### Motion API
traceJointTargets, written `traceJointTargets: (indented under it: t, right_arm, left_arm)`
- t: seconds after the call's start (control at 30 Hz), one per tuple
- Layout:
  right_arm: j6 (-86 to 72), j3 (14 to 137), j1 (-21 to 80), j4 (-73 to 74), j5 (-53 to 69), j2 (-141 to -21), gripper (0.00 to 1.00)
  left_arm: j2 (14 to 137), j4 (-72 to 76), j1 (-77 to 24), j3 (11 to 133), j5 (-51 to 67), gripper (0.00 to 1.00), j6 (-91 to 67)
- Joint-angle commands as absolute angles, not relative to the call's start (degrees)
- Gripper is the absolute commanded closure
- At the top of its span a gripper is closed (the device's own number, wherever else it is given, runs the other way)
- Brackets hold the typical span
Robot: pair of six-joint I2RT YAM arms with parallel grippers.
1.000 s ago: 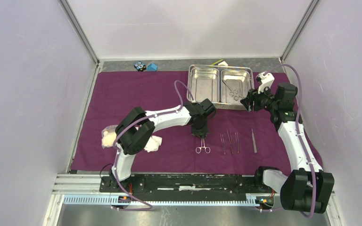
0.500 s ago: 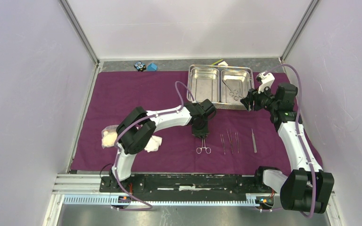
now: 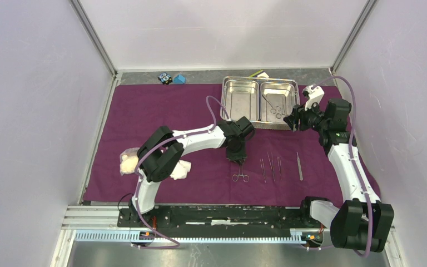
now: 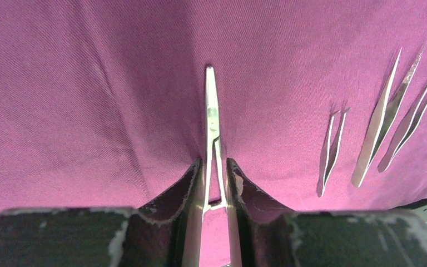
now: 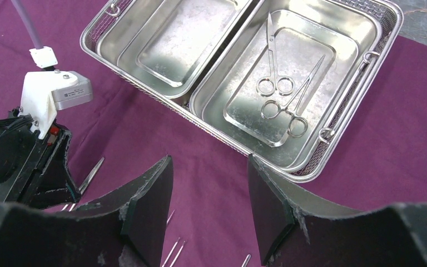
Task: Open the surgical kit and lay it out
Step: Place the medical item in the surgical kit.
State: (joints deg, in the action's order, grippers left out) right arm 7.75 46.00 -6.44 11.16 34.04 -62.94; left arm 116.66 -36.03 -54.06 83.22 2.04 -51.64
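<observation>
Scanning from the left: white gauze wads (image 3: 127, 162) sit on the purple cloth wrap (image 3: 144, 111), near its left edge and partly behind the left arm. They are likely parked there so the middle stays free for steel.

Left gripper (image 4: 216, 164) is low over a ring-handled clamp (image 4: 212, 111) that lies flat on the cloth, its tip pointing away from the wrist camera. The fingers (image 4: 193, 179) stand close on either side of the shanks. I cannot tell whether they pinch the clamp or merely flank it. The clamp lies parallel to its neighbours, which reads as the setting-down step.

Just to the right, slim tweezers and probes (image 3: 271, 167) lie side by side, apart from each other, points away from the arm bases: a tidy row for display.

Steel tray (image 3: 259, 103) sits at the back edge of the cloth. Its left compartment is bare; the right one holds two scissors-like tools (image 5: 271, 55), not yet laid out.

Right gripper (image 5: 210, 167) hovers at the tray's near right corner, jaws spread wide on nothing. Judged ready to fetch those two.
</observation>
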Motion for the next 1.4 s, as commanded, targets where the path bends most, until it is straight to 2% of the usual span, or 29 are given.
traceJointTargets:
  t: [0.0,0.5,0.93,0.97,1.07,1.37]
  right_arm:
    - [7.2,45.5,-6.7,8.8,34.8,-62.4,0.42]
    - [8.6,46.3,-6.8,9.2,33.8,-63.3,0.4]
    - [12.5,50.0,-6.1,8.4,32.9,-69.7,0.37]
    - [12.9,50.7,-5.7,8.1,32.2,-70.5,0.37]
    - [14.3,52.8,-3.9,7.3,28.1,-73.4,0.37]
    - [18.2,67.9,3.8,10.9,16.9,-90.7,0.39]
  left_arm:
    - [117.5,-34.8,-53.7,83.7,2.1,0.72,-53.5]
    - [115.2,-35.6,-53.1,84.5,0.2,0.67,-51.5]
    - [108.1,-35.6,-52.6,86.6,-7.7,0.28,-41.8]
    - [107.5,-35.6,-52.5,86.9,-9.1,0.24,-40.5]
    - [105.7,-35.1,-52.5,87.8,-12.6,0.01,-35.6]
    - [101.0,-33.4,-51.8,88.5,-17.3,0.0,-23.6]
